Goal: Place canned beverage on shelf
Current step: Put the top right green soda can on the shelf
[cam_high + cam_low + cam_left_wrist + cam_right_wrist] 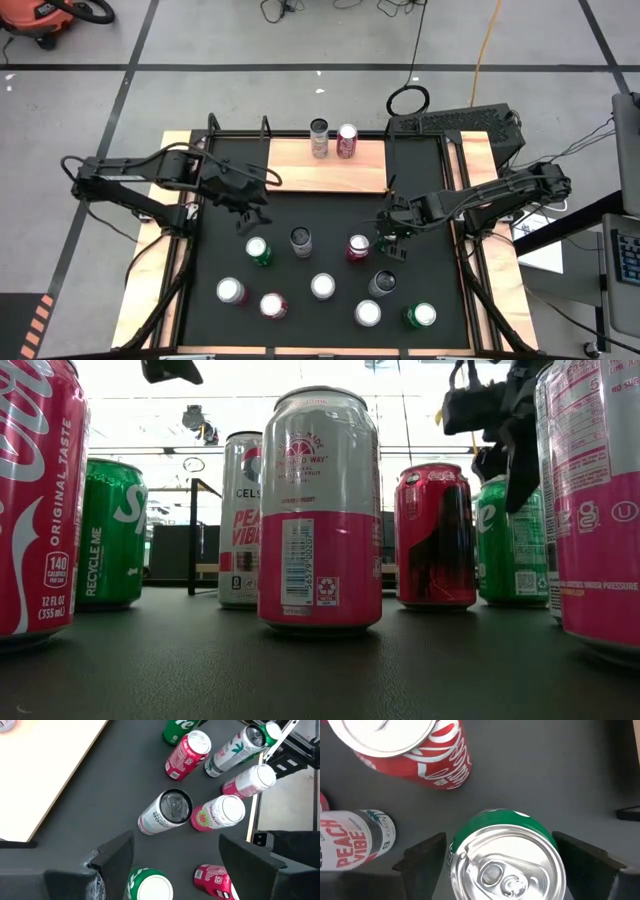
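The shelf is a light wooden board at the mat's far edge; a grey can and a red can stand on its far edge. My right gripper is open and points steeply down over an upright green can, one finger on each side of it; I see no touch. In the high view the gripper hides that can. My left gripper hangs open above the mat by the shelf's near left corner, nothing between its fingers.
Several more cans stand upright on the black mat: a green one just near of my left gripper, a dark-topped one, a red cola can beside my right gripper, a pink one. The shelf's near half is bare.
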You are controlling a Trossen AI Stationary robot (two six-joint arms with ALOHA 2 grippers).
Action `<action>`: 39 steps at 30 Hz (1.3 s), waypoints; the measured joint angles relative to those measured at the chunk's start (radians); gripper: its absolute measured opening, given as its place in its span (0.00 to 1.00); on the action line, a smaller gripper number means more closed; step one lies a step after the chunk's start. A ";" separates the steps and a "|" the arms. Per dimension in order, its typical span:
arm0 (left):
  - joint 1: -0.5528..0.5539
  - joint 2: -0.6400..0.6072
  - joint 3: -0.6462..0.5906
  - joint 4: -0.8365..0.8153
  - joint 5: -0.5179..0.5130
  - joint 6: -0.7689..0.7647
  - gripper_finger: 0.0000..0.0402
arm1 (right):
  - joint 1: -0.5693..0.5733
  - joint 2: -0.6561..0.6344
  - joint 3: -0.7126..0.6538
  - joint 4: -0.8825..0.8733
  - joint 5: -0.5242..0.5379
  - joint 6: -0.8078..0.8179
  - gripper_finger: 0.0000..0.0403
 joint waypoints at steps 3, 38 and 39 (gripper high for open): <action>0.000 0.008 0.000 0.000 0.000 0.000 0.71 | 0.000 0.000 0.000 -0.002 0.000 -0.027 0.83; -0.001 0.103 0.001 0.484 -0.131 0.225 0.71 | -0.003 -0.001 0.516 -0.336 0.065 -0.162 0.68; 0.000 0.108 0.001 0.507 -0.148 0.213 0.72 | -0.003 -0.001 0.529 -0.328 0.081 -0.170 0.68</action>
